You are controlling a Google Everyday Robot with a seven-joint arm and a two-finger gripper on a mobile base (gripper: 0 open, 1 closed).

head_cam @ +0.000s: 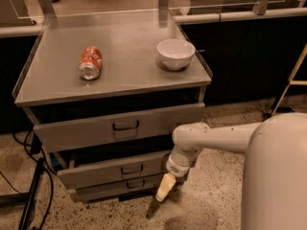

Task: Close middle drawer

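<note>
The middle drawer (115, 170) is the low grey front with a small dark loop handle, under the taller top drawer (120, 127) and above the lowest drawer (120, 187). It stands slightly out from the cabinet, with a dark gap showing at its left end. My gripper (163, 189) hangs from the white arm (192, 143), pointing down and to the left in front of the drawers' right end, level with the lowest drawer. Its cream fingers are apart and hold nothing.
The top drawer also stands partly out. An orange can (90, 62) lies on its side and a white bowl (175, 53) stands on the cabinet top (124, 75). Black cables (33, 190) trail on the speckled floor at the left. A wooden stand (290, 83) is at the right.
</note>
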